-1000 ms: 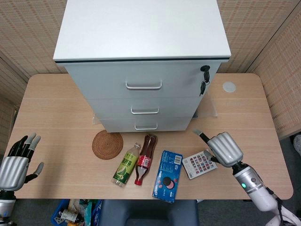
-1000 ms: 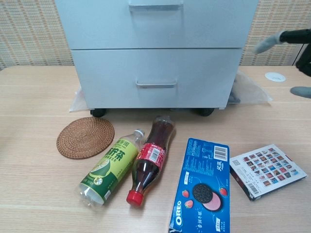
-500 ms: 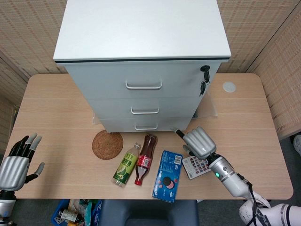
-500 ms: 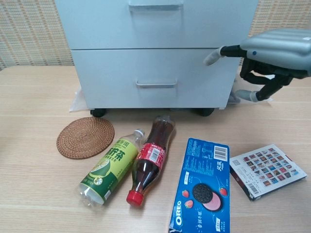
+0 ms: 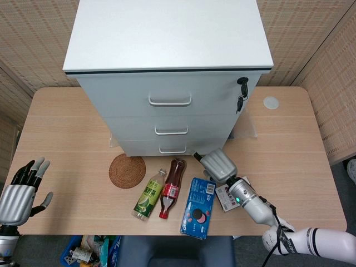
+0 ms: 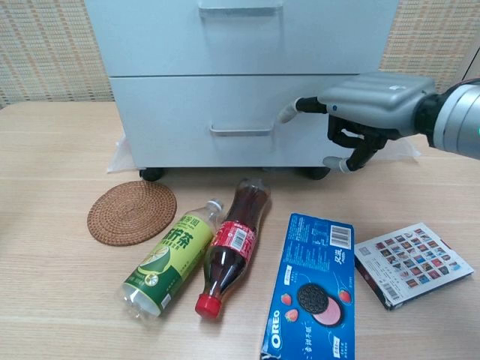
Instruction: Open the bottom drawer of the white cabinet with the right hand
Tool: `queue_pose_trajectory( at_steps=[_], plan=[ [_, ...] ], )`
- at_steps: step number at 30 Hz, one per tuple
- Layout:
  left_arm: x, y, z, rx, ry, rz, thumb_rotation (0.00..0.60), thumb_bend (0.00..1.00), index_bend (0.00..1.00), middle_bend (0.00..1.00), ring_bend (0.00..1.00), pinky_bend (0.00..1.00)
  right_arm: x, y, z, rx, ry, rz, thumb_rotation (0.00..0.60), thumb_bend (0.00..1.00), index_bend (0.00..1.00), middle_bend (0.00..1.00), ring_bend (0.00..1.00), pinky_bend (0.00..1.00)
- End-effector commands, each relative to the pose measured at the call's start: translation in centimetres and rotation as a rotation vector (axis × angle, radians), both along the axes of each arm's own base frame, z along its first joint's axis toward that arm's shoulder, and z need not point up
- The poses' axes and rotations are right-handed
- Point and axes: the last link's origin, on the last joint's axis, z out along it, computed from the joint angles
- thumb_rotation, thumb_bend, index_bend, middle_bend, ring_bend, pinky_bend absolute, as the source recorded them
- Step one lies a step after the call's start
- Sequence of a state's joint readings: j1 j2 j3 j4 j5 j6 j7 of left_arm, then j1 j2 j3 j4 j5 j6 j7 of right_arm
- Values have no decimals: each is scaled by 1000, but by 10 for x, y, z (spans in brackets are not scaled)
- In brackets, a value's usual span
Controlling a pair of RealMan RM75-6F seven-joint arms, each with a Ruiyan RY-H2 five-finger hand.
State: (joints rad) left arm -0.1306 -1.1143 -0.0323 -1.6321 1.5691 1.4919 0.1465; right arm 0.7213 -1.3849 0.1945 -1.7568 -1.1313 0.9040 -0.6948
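Note:
The white cabinet stands at the back middle of the table, three drawers in its front. Its bottom drawer is closed, with a small metal handle at its centre, also seen as the handle in the head view. My right hand hovers in front of the drawer's right half, one finger stretched left toward the handle, a short gap from it, the others curled in. It holds nothing. My left hand hangs at the table's front left corner, fingers spread, empty.
In front of the cabinet lie a woven coaster, a green tea bottle, a cola bottle, a blue Oreo box and a small colourful box. Keys hang from the top drawer's lock.
My right hand has swung left from the table's right side to the front of the bottom drawer, nearing its handle. The left hand has stayed put.

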Motion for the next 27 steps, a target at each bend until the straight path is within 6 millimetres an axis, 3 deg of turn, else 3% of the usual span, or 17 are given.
queue_pose_trajectory(
  at_steps=[1, 27],
  plan=[
    [-1, 0, -1, -2, 2, 2, 600, 339, 19, 0, 27, 126, 4, -1, -6, 11, 9, 3, 600, 347, 116, 863, 901, 819],
    [-5, -2, 1, -1, 6, 13, 600, 339, 19, 0, 27, 126, 16, -16, -24, 23, 44, 19, 600, 346, 116, 864, 901, 819]
  ],
)
